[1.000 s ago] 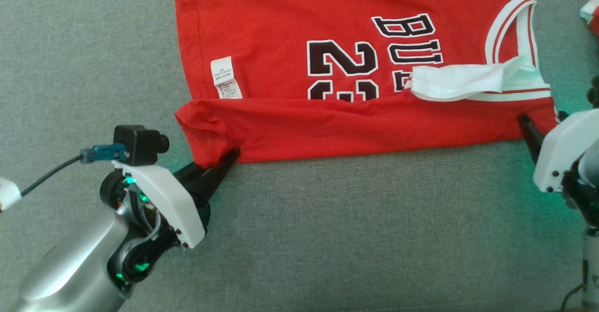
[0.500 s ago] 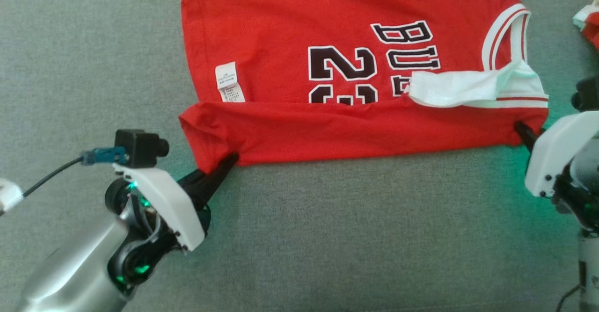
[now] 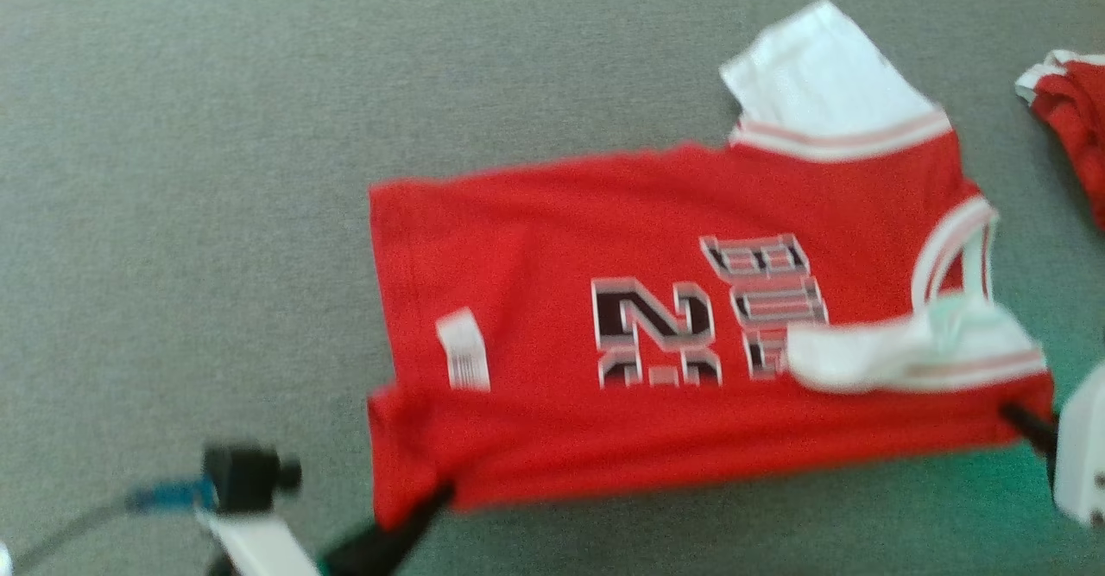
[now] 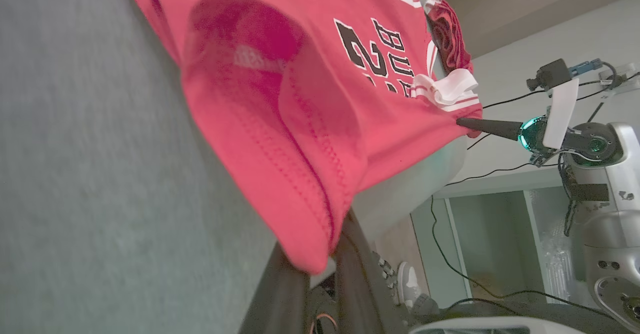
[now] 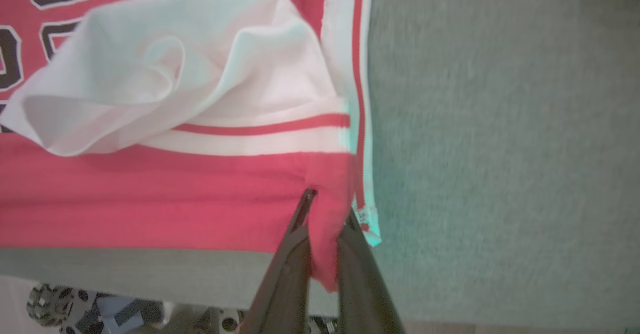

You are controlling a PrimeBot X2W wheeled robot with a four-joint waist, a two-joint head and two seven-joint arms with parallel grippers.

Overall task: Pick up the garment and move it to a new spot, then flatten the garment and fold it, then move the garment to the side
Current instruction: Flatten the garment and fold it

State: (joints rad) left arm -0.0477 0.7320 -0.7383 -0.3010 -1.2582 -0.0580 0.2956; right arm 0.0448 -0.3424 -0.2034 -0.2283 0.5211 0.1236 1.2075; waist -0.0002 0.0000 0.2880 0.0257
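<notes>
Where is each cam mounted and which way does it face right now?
Head view: on the head, facing forward and down at the red jersey on the grey fabric surface; left gripper at lower left, right gripper at the right edge.
Left wrist view: on the left wrist, along the left gripper, shut on the jersey's hem corner.
Right wrist view: on the right wrist, along the right gripper, shut on the jersey's armhole-end corner.
Shared: head and left wrist views both show the right gripper pinching the jersey.

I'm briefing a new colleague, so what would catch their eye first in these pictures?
The red jersey with its black number, spread across the grey surface. Its near edge is pinched at both corners: left gripper at lower left, right gripper at lower right.
</notes>
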